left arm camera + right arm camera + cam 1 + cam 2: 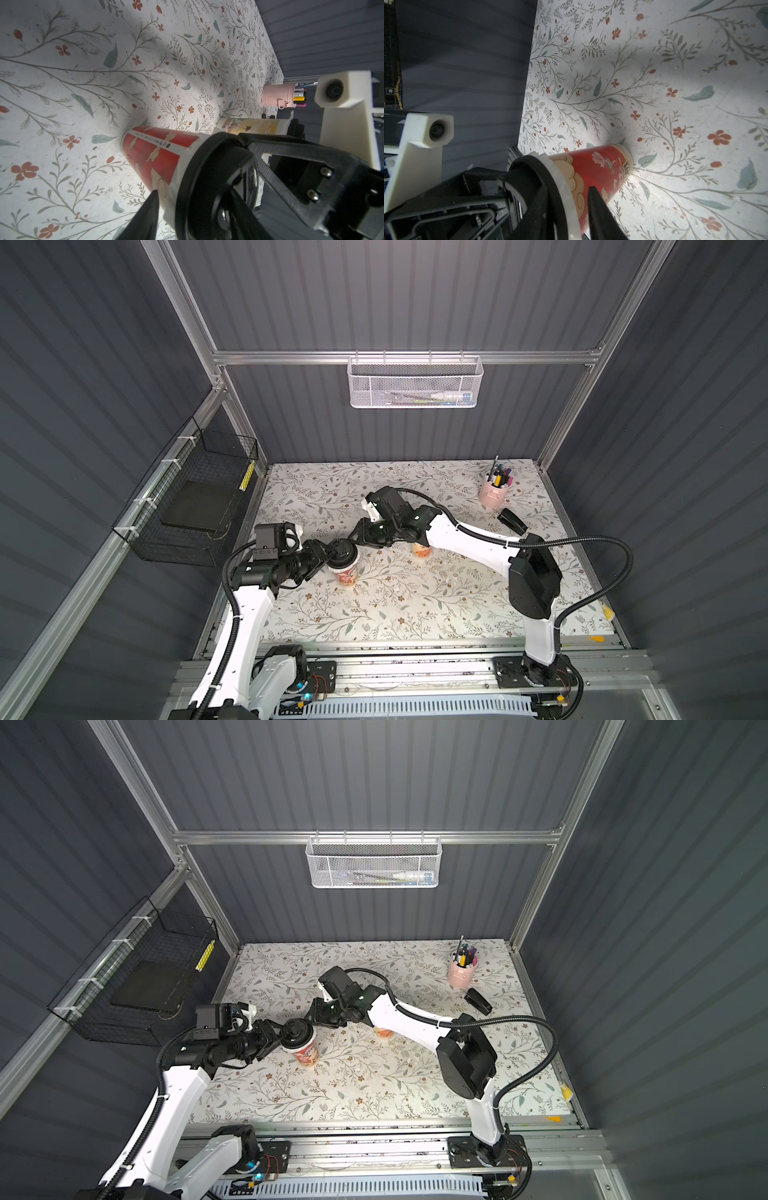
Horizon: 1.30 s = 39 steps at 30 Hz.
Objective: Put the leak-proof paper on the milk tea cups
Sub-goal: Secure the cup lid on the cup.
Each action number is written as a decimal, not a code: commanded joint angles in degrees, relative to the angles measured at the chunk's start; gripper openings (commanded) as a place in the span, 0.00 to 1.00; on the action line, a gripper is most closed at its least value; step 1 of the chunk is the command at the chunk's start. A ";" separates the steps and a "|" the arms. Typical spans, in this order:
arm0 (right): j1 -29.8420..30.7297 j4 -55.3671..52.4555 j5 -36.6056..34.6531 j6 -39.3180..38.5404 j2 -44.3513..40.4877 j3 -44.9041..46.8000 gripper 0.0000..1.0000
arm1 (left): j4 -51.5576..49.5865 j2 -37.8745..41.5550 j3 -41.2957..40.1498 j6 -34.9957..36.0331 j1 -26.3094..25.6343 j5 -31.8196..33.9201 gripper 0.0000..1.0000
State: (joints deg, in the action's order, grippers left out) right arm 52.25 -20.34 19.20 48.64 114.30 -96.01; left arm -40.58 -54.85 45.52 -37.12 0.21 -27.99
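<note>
Two printed paper cups were shown, one lidded.
In both top views a round black lid (344,552) (297,1033) was set on the lidded cup (347,576) (307,1054); the second cup (421,551) (383,1032) was half hidden by an arm. From the left wrist, the left gripper (197,164) was seen clamped on that lid, thin whitish leak-proof paper (170,212) frilled beneath. From the right wrist, the right gripper (550,176) had its jaws set astride it, contact unclear.

We see a red cup (153,158) with cream figures, whitish paper (173,199) and a black lid (207,187). Our tablecloth (83,83) is white with grey-green sprigs and red flowers.
</note>
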 commanded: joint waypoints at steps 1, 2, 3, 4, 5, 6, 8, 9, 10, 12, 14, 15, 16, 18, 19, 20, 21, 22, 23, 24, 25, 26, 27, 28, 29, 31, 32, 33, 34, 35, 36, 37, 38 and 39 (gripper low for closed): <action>1.54 -14.94 -2.30 -2.05 8.19 5.32 0.34 | -16.12 -3.15 -6.23 0.39 0.23 12.17 0.53; 1.70 -15.07 -2.41 -2.23 8.55 5.57 0.34 | -16.11 -3.14 -6.24 0.39 0.23 12.12 0.53; 1.76 -15.03 -2.34 -2.24 8.77 5.99 0.34 | -16.11 -3.11 -6.23 0.39 0.23 12.14 0.53; 1.89 -14.97 -2.37 -2.24 8.93 6.34 0.34 | -16.11 -3.16 -6.27 0.39 0.23 12.16 0.53; 2.11 -15.11 -2.53 -2.28 9.22 6.77 0.34 | -16.11 -3.14 -6.25 0.39 0.23 12.16 0.53; 2.30 -15.09 -2.59 -2.25 9.35 7.16 0.34 | -16.11 -3.14 -6.33 0.32 0.23 12.17 0.52; 2.81 -15.26 -2.83 -2.32 9.78 7.98 0.34 | -16.11 -3.13 -6.33 0.18 0.23 12.17 0.53; 3.06 -15.48 -3.02 -2.52 9.91 8.12 0.34 | -16.11 -3.15 -6.33 0.17 0.23 12.17 0.52; 3.28 -15.76 -3.27 -2.63 10.19 8.36 0.34 | -16.11 -3.15 -6.37 0.16 0.23 12.16 0.52; 3.55 -16.05 -3.45 -2.68 10.17 8.95 0.34 | -16.02 -3.11 -6.35 0.20 0.23 12.13 0.52; 3.76 -16.07 -3.67 -2.68 9.77 9.75 0.34 | -16.02 -3.03 -6.41 0.07 0.23 11.90 0.52; 3.82 -16.13 -3.71 -2.69 9.58 9.97 0.34 | -15.94 -2.98 -6.46 0.04 0.23 11.78 0.52; 3.83 -16.08 -3.83 -2.60 9.24 10.33 0.34 | -15.94 -2.78 -6.49 -0.12 0.23 11.64 0.52; 3.91 -16.18 -3.93 -2.43 8.59 10.78 0.34 | -15.88 -2.55 -6.68 -0.28 0.19 11.53 0.52; 3.96 -16.01 -3.96 -2.20 8.11 10.99 0.34 | -15.91 -2.38 -6.69 -0.33 0.22 11.47 0.52; 4.09 -15.85 -4.00 -2.02 7.52 11.25 0.34 | -16.00 -2.32 -6.79 -0.46 0.17 11.37 0.52; 4.11 -15.74 -3.98 -1.93 7.07 11.37 0.34 | -15.94 -2.24 -6.76 -0.52 0.17 11.29 0.52; 4.26 -15.58 -3.91 -1.87 6.38 11.33 0.35 | -15.94 -2.05 -6.84 -0.58 0.20 11.20 0.52; 4.35 -15.31 -3.67 -1.86 5.54 11.04 0.35 | -16.03 -2.01 -6.89 -0.57 0.17 11.09 0.52; 4.40 -15.05 -3.60 -1.91 4.73 10.72 0.36 | -16.10 -1.89 -6.87 -0.66 0.19 11.07 0.52; 4.40 -14.84 -3.62 -2.10 3.51 9.98 0.38 | -16.09 -1.84 -6.85 -0.59 0.21 10.98 0.52; 4.38 -14.58 -3.70 -2.39 2.19 9.05 0.40 | -16.05 -1.71 -6.93 -0.66 0.23 10.94 0.52; 4.36 -14.50 -4.06 -2.79 1.19 7.74 0.42 | -16.05 -1.75 -6.94 -0.60 0.16 10.84 0.52; 4.35 -14.78 -4.43 -3.37 -0.06 5.87 0.44 | -15.96 -1.74 -6.96 -0.56 0.14 10.70 0.52; 4.31 -15.23 -4.90 -4.10 -1.22 3.58 0.46 | -15.98 -1.72 -6.94 -0.58 0.15 10.52 0.52; 4.30 -16.67 -6.44 -5.40 -3.33 -0.56 0.50 | -16.02 -1.67 -6.86 -0.49 0.16 10.41 0.53; 4.31 -16.66 -7.12 -5.82 -4.66 -1.83 0.51 | -16.07 -1.61 -6.79 -0.47 0.20 10.41 0.54; 4.27 -16.27 -7.66 -6.09 -5.75 -2.44 0.52 | -15.90 -1.50 -6.70 -0.58 0.14 10.28 0.54; 4.24 -15.84 -8.01 -6.39 -7.03 -2.65 0.54 | -15.77 -1.40 -6.51 -0.65 0.15 10.07 0.55; 4.11 -15.29 -8.20 -6.45 -8.06 -2.48 0.54 | -15.76 -1.23 -6.10 -0.59 0.18 10.06 0.56; 4.02 -15.11 -8.32 -6.58 -8.86 -2.32 0.55 | -15.78 -1.04 -5.59 -0.63 0.19 9.99 0.57; 3.92 -14.99 -8.39 -6.78 -9.60 -2.09 0.55 | -15.80 -0.91 -4.85 -0.58 0.15 9.97 0.59; 3.83 -14.80 -8.49 -7.02 -10.37 -1.61 0.55 | -15.83 -0.80 -4.11 -0.44 0.15 9.93 0.60; 3.83 -14.74 -8.61 -7.22 -11.03 -1.15 0.55 | -15.80 -0.69 -3.34 -0.55 0.23 9.58 0.62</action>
State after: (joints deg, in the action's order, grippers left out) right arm 55.92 -32.93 11.31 43.35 106.13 -96.77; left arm -40.69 -53.30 45.34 -37.93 0.16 -27.03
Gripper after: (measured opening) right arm 0.550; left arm 0.612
